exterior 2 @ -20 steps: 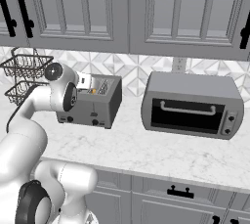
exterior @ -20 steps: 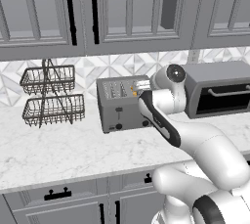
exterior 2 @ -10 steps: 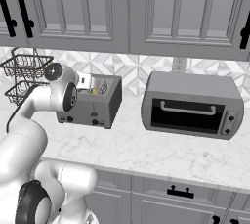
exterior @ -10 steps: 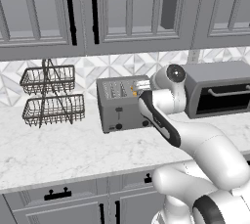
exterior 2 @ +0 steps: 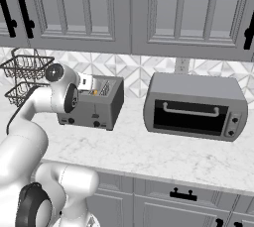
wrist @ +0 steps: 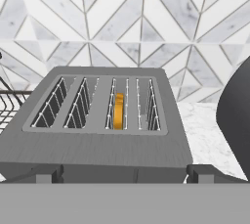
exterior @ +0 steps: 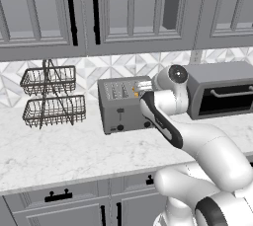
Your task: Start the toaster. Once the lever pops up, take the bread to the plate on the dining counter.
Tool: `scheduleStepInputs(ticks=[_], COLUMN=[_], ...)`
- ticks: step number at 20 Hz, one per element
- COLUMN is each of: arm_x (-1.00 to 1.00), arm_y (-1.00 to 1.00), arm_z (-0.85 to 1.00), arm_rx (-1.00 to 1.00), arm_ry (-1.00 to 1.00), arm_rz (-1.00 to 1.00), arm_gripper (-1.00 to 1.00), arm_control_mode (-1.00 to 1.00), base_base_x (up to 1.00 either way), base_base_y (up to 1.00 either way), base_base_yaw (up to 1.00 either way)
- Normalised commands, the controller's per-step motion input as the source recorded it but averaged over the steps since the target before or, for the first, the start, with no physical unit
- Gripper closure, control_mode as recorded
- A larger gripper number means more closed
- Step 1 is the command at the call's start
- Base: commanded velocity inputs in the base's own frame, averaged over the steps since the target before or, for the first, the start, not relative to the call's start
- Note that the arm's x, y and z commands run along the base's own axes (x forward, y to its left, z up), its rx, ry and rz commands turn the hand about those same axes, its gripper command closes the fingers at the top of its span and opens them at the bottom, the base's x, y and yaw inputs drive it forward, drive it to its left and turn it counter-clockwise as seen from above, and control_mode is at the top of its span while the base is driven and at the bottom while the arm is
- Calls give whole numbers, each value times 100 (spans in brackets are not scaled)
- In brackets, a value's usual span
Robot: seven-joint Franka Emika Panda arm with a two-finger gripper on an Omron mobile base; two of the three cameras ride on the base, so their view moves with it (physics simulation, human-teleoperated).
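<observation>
Grey cabinets [exterior: 128,13] fill the wall above a marble worktop [exterior: 59,151], and on it, from large to small, stand the toaster oven [exterior 2: 196,107], the toaster [exterior: 123,104] and a two-level wire basket [exterior: 52,96]. Compared with one second ago and half a second ago, nothing has changed: the arm, the toaster and the camera views are the same. I judge from this that the robot is paused or waiting, and that the starting of the toaster is visibly done.

In the hand view the toaster sits at 6 o'clock, with the toaster oven's dark side at 3 o'clock and the basket's wires at 9 o'clock. The bread [wrist: 118,111] stands low inside the third slot from the left, its orange top edge below the rim.

The arm bends at the elbow in front of the worktop, and the wrist is held level with the toaster top, at its right end in the left base view. The gripper [exterior: 144,88] hovers in front of and above the toaster, near its middle. Its fingers are spread as wide as they go and hold nothing. The right-hand lever on the front is down.
</observation>
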Motion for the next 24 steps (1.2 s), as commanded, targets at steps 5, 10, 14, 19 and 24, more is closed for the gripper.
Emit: scheduleStepInputs(ticks=[5,10,14,19,24], arm_x=[0,0,0,0,0], arm_y=[0,0,0,0,0], arm_z=[0,0,0,0,0], arm_rx=[0,0,0,0,0], arm_ry=[0,0,0,0,0], arm_rz=[0,0,0,0,0], arm_gripper=[-100,-100,-100,-100,-100], arm_control_mode=[-100,-100,-100,-100,-100], base_base_x=[0,0,0,0,0], base_base_y=[0,0,0,0,0], base_base_yaw=[0,0,0,0,0])
